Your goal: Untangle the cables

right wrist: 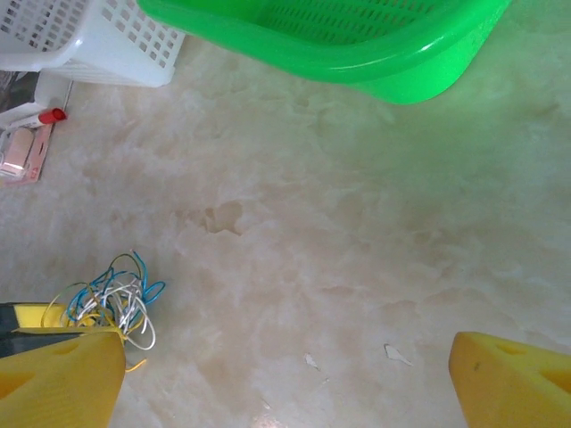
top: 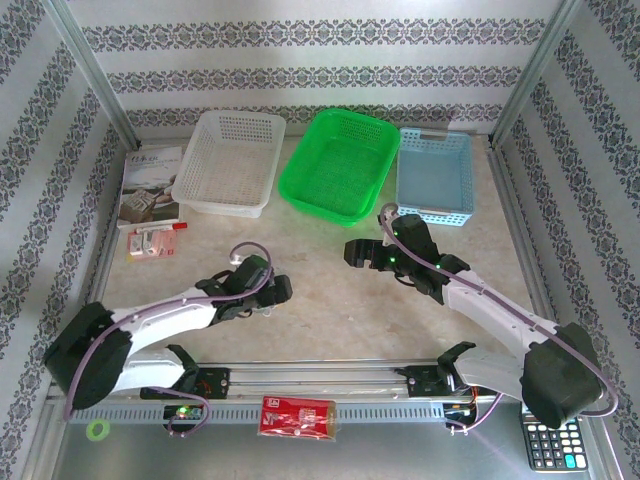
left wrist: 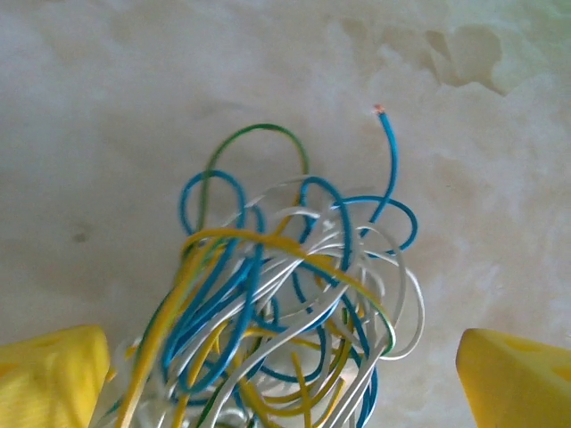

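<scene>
Many thin cables [left wrist: 285,294], blue, yellow, white and green, all in one messy bunch on the table [left wrist: 107,107], right between the wide-open yellow fingers [left wrist: 53,374] of the left gripper [left wrist: 285,383], not pinched. Same wide spread on the right gripper [right wrist: 285,383], holding nothing, the bunch off to its left

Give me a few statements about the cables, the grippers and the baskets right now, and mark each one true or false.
The cables lie in one tangled bundle on the table. True.
The left gripper is shut on them. False: it is open, the bundle lying between its jaws.
The green basket stands between the white basket and the blue basket. True.
The right gripper holds a blue strand. False: it is open and empty.
</scene>
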